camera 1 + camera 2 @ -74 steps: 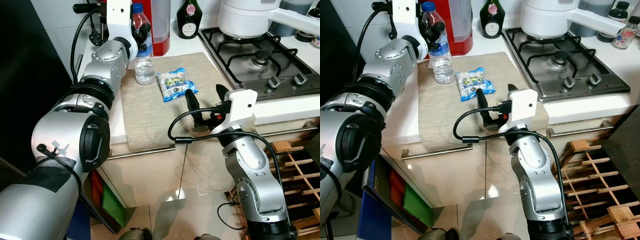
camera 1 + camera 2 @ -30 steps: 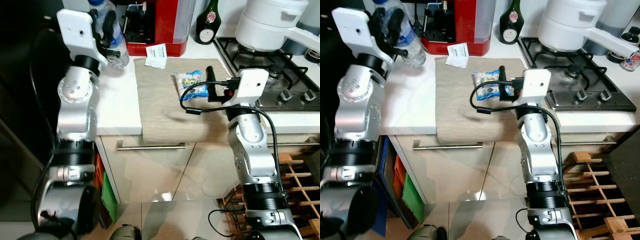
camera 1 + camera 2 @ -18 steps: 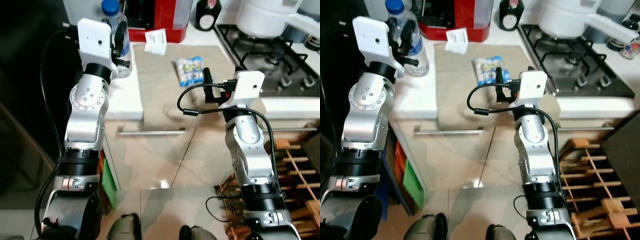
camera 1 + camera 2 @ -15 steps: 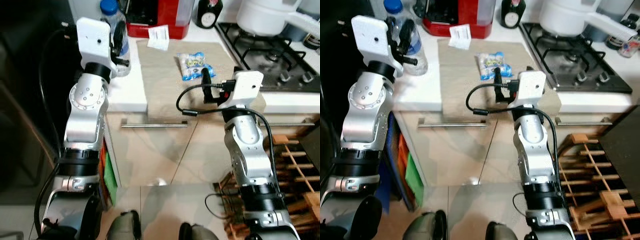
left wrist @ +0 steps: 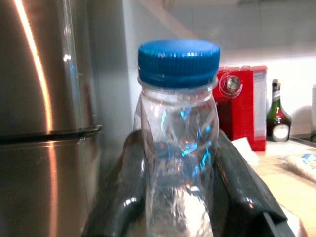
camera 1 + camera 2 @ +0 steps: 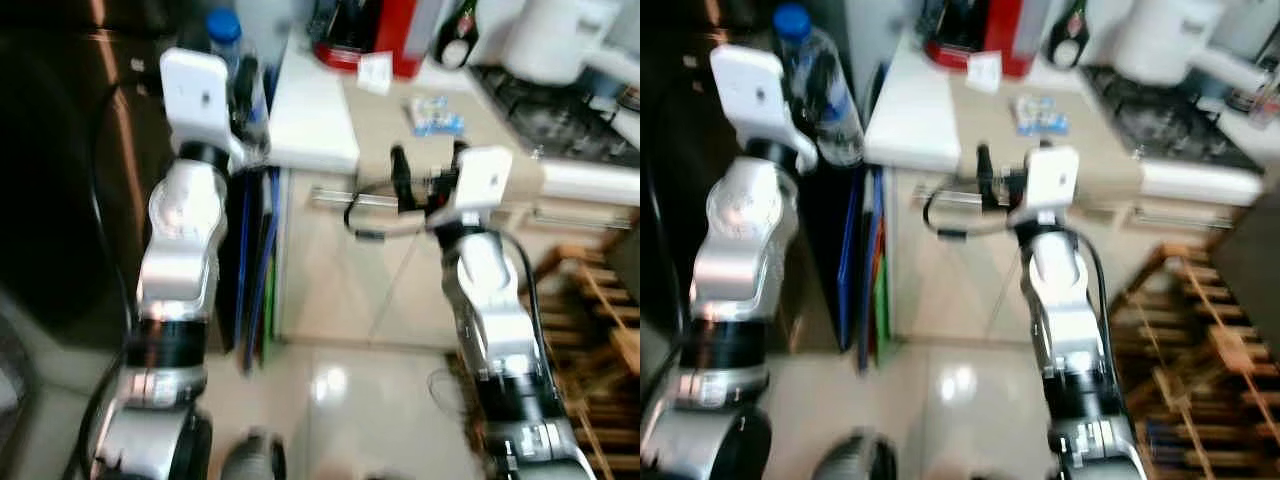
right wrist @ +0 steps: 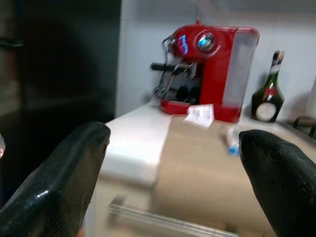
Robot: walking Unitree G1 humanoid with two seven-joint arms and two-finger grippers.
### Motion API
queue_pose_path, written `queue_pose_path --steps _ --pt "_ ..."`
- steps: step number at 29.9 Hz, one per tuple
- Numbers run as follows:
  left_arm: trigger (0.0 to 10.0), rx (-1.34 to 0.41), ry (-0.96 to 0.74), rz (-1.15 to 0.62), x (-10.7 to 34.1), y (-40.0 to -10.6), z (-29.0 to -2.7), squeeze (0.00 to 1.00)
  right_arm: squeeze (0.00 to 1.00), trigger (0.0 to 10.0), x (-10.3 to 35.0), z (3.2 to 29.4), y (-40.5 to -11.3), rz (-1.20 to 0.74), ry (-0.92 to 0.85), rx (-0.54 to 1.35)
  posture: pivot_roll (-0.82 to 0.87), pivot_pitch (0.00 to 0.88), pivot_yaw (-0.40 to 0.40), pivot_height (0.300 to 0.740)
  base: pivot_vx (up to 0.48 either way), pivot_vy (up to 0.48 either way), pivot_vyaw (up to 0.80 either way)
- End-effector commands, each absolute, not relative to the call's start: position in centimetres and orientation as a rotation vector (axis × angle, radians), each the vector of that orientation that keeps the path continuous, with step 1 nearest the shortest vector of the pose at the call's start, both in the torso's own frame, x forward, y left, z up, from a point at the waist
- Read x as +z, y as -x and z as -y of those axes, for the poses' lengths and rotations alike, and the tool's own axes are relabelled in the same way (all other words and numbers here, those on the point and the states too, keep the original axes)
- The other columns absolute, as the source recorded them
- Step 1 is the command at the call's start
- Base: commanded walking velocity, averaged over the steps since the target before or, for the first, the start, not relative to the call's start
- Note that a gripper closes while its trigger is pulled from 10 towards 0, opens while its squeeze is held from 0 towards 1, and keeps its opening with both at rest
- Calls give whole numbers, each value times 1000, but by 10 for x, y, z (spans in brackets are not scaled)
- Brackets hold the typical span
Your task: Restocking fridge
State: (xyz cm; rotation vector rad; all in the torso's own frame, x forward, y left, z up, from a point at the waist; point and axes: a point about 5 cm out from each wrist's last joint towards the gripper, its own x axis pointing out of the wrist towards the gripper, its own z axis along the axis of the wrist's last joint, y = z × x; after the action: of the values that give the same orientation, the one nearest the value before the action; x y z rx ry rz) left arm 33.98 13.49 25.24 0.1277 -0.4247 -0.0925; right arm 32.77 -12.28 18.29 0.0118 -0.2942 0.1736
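Observation:
A clear plastic water bottle [image 5: 177, 133] with a blue cap [image 5: 178, 61] stands upright in my left gripper [image 6: 243, 85], which is shut on its body, raised beside the dark steel fridge [image 5: 44, 123]. The black fingers [image 5: 123, 187] press its two sides. My right gripper [image 6: 428, 170] is open and holds nothing, hovering in front of the counter's front edge. A blue snack packet [image 6: 435, 115] lies on the beige mat on the counter beyond it. The head views are blurred.
A red coffee machine [image 7: 207, 69], a paper slip [image 7: 200, 114] and a dark wine bottle [image 7: 269, 98] stand at the counter's back. A gas hob [image 6: 560, 115] lies at the right, a wooden rack [image 6: 600, 340] below it. Coloured boards [image 6: 255, 250] fill the gap beside the fridge.
The whole view has shifted and blurred: I have backed off from the counter and turned left towards the fridge. The bottle stays in my left gripper; the right stays open.

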Motion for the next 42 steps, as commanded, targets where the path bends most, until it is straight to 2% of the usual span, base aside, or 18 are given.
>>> queue_pose_path --steps 1,11,15,20,22,26,37,42 --pt "10000 -124 -126 481 266 -336 -124 0 1000 10000 187 128 -328 316 -4 159 -50 0 -24 740 -296 0 0" --pt "10000 -130 -107 422 250 -333 -120 0 1000 10000 182 127 -325 303 7 164 -54 0 -22 740 -291 0 0" --pt "10000 -150 -92 374 236 -330 -118 0 1000 10000 175 128 -324 269 27 181 -59 0 -18 740 0 0 -209" --pt "10000 -178 -28 250 192 -311 -134 0 1000 10000 158 134 -316 212 40 186 -66 0 -6 740 0 0 -590" --pt "10000 -208 79 150 168 -303 -140 0 1000 10000 153 137 -314 183 30 164 -67 0 -2 740 0 0 -550" --pt "10000 -253 76 75 140 -295 -143 0 1000 10000 145 138 -309 170 52 155 -87 0 8 740 0 0 -519" --pt "10000 -346 82 68 133 -296 -133 0 1000 10000 134 153 -304 126 66 110 -119 0 12 740 0 0 -539" --pt "10000 -347 32 54 124 -295 -144 0 1000 10000 127 158 -300 110 70 88 -118 0 16 740 0 0 -552"
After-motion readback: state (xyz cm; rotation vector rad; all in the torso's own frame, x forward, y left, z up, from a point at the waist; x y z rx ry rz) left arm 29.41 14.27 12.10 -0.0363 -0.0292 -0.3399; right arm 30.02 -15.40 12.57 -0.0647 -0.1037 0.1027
